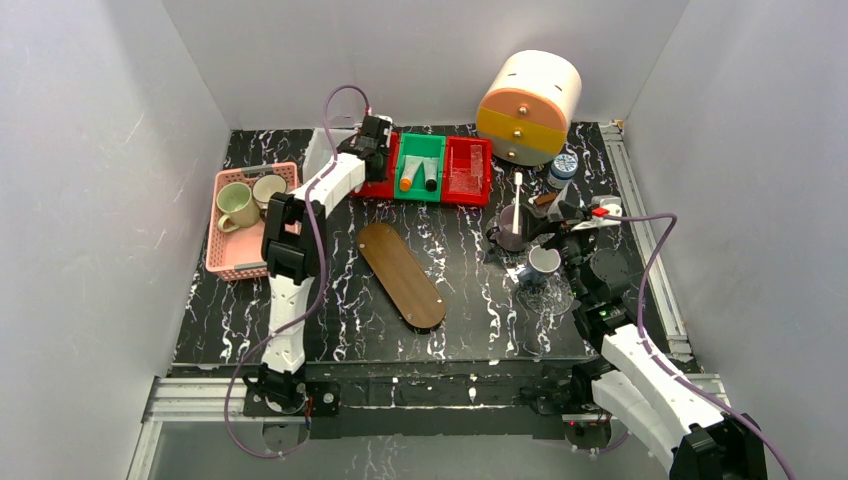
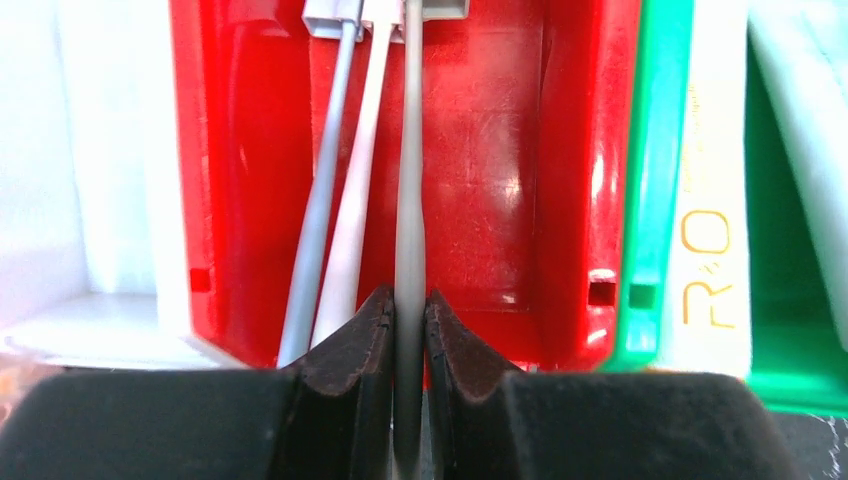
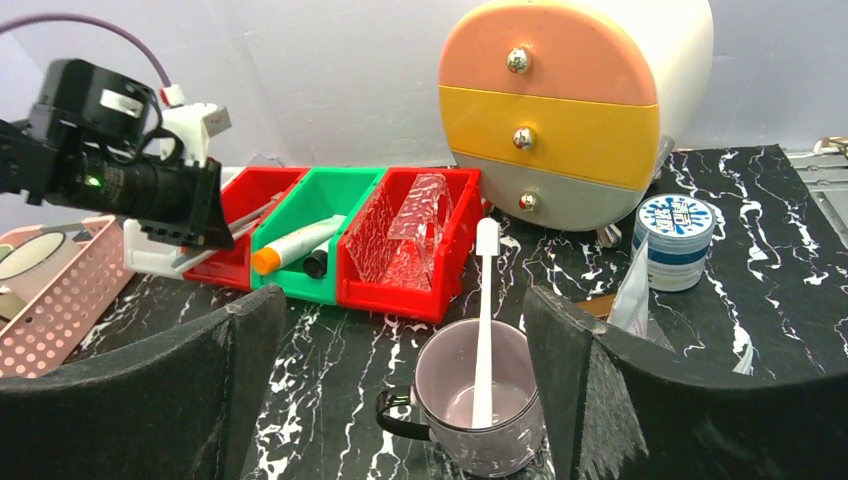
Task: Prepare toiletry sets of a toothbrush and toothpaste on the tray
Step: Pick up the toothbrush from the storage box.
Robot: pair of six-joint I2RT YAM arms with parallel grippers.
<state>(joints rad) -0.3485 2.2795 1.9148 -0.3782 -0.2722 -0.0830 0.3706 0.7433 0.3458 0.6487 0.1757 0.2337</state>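
My left gripper [image 2: 409, 300] reaches into the left red bin [image 2: 480, 150] and is shut on the handle of a slim grey-white toothbrush [image 2: 410, 200]. Two more toothbrushes [image 2: 340, 200] lie beside it. The green bin [image 1: 420, 150] holds an orange-capped toothpaste tube [image 3: 295, 245] and a dark-capped one [image 3: 318, 262]. The brown oval tray [image 1: 400, 275] lies bare mid-table. My right gripper [image 3: 400, 300] stands open, just short of a mug [image 3: 500, 440] in which another white toothbrush [image 3: 484, 330] stands upright.
A second red bin [image 3: 410, 235] with clear plastic sits right of the green one. Behind stand a round drawer unit [image 3: 560, 110] and a blue-lidded jar [image 3: 675, 240]. A pink basket [image 1: 245, 225] with two cups is at the left. A white mug [image 1: 543, 262] sits under my right wrist.
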